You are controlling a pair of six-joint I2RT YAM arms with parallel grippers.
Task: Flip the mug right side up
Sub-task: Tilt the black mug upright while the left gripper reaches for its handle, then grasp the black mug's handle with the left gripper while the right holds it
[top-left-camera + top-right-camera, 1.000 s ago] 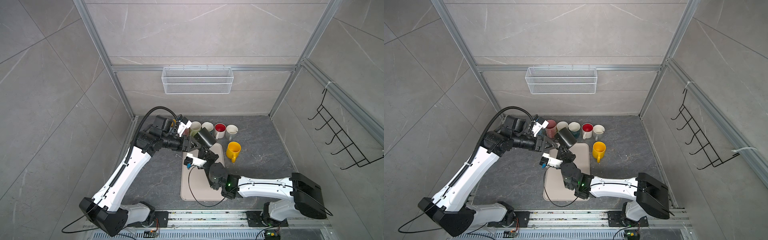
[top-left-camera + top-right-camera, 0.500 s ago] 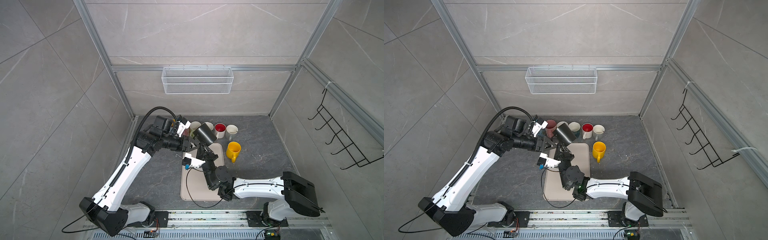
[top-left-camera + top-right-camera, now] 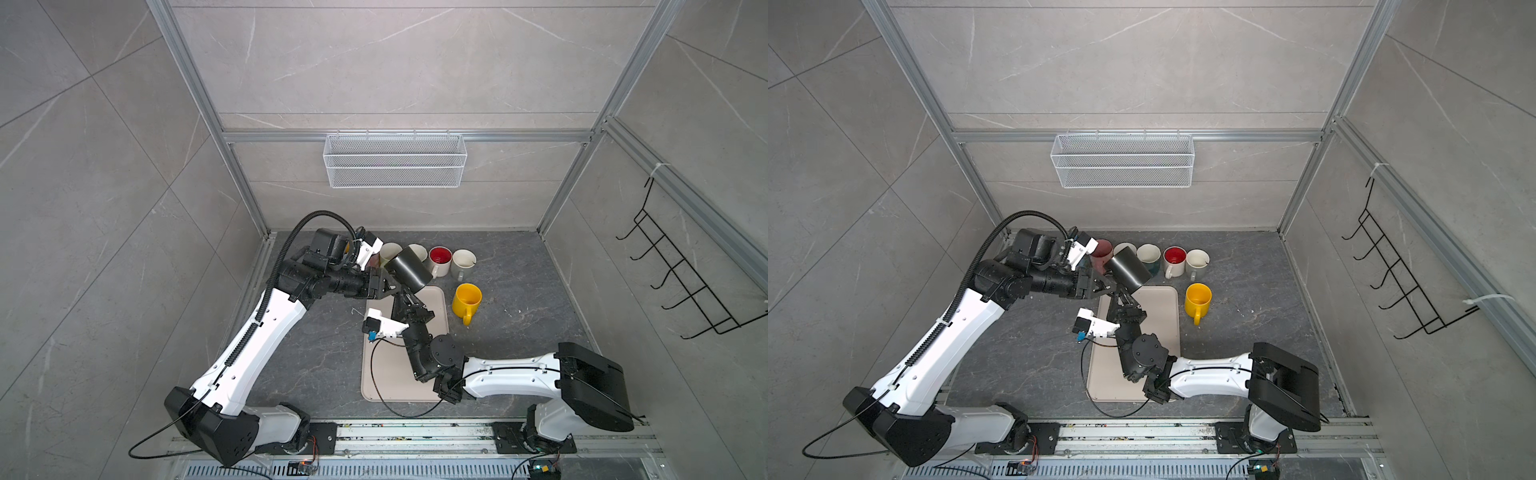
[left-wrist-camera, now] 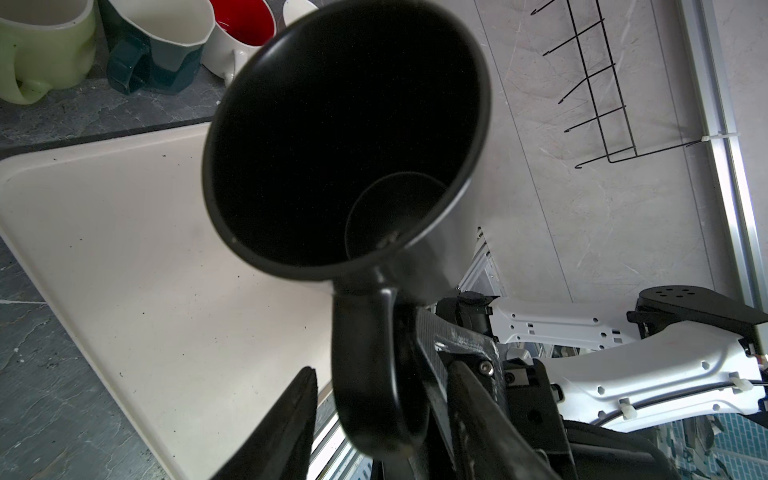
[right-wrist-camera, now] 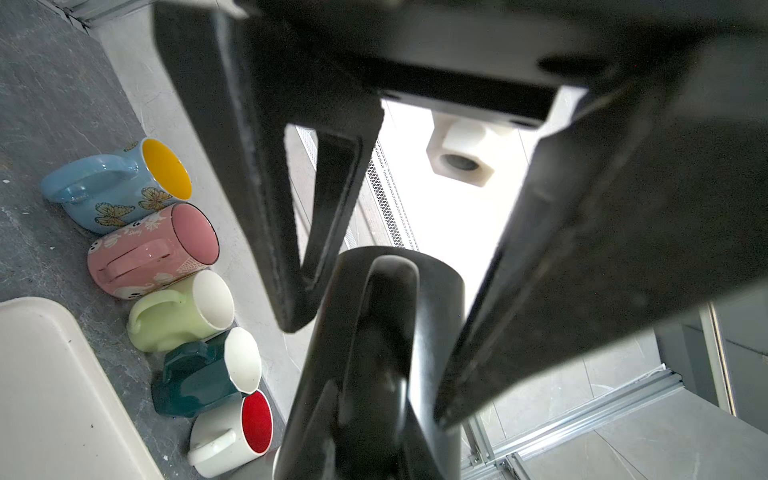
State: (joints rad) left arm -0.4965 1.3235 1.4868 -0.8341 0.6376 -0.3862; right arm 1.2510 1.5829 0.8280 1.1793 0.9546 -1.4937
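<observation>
The black mug [image 3: 409, 270] [image 3: 1128, 268] hangs tilted in the air over the far end of the beige tray [image 3: 439, 303] [image 3: 1165, 328]. My right gripper [image 3: 407, 297] [image 3: 1121, 297] reaches up from below and is shut on the mug's handle [image 4: 365, 374]. In the right wrist view the handle sits between those fingertips. In the left wrist view the mug's mouth [image 4: 345, 137] faces the camera. My left gripper [image 3: 390, 286] [image 3: 1106, 286] [image 4: 382, 370] is open and straddles the handle, with a gap on each side.
A row of upright mugs stands behind the tray, among them a red-lined one [image 3: 440, 259] and a white one [image 3: 463, 262]. A yellow mug [image 3: 466, 299] sits right of the tray. A wire basket [image 3: 395, 160] hangs on the back wall and a hook rack [image 3: 681, 282] on the right wall.
The right arm has lifted the mug a little and swung its elbow leftward. The left gripper has stayed at the handle, its jaws slightly narrower.
</observation>
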